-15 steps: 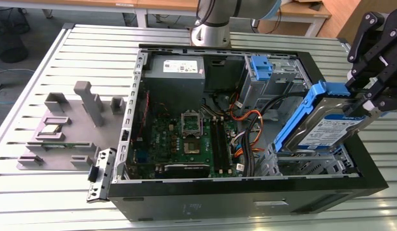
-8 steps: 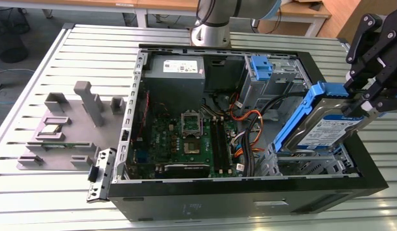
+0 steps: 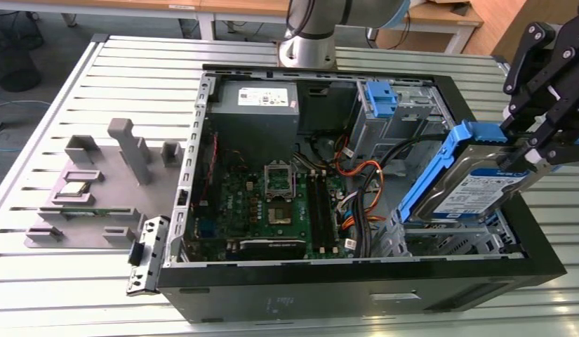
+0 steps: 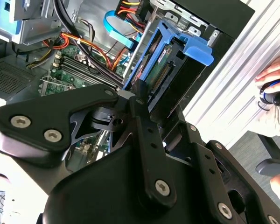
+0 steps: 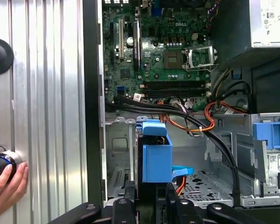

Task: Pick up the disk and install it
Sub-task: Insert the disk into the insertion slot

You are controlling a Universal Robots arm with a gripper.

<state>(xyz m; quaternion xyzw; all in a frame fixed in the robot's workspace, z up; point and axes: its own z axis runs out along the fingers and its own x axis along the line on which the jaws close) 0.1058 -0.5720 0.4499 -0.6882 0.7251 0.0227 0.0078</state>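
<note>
Clamps the disk (image 3: 462,186) at its upper end with the gripper (image 3: 530,153), fingers pressed tight onto the silver body and blue carrier. Holds it tilted, lower end dipping into the computer case (image 3: 364,275) at the exterior view's right, just above the grey drive cage (image 3: 457,235). Looks like the insertion step, with seating not yet done. Best handled by squaring the carrier's long edges to the cage rails before any descent, with the pinch firm against swing. Little open room here: case wall close on one side, black and orange cables (image 3: 364,179) close on the other, and the fixed blue bracket (image 3: 380,95) well apart toward the back. Worth minding the blue end tab (image 5: 151,128) in the first wrist view, near the cage lip. Also a person's hand (image 5: 7,186) on the slatted table (image 5: 42,93), beside the case and apart from the drive.
</note>
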